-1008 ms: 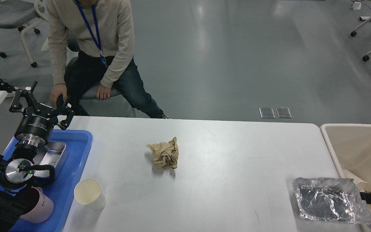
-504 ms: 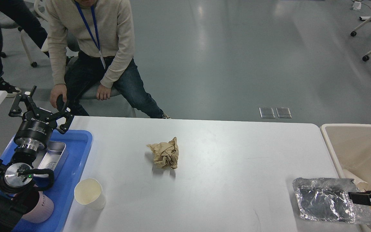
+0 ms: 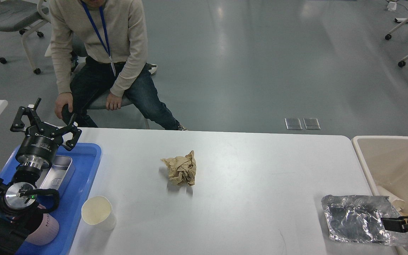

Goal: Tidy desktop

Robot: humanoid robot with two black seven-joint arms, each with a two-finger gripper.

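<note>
The white desktop holds a crumpled brown paper ball at its middle, a white paper cup at the front left, and a crinkled silver foil sheet at the front right. My left gripper is open and empty, raised above the far end of the blue tray. My right gripper comes in from the right edge, its dark tip over the foil's right edge. Its fingers cannot be told apart.
The blue tray holds a metal tin and a pink cup. A beige bin stands beyond the table's right end. A seated person is just behind the table's far left edge.
My right gripper has moved down, its tip now over the foil's right edge. My left arm has shifted slightly. A person walked past in the far left background.
</note>
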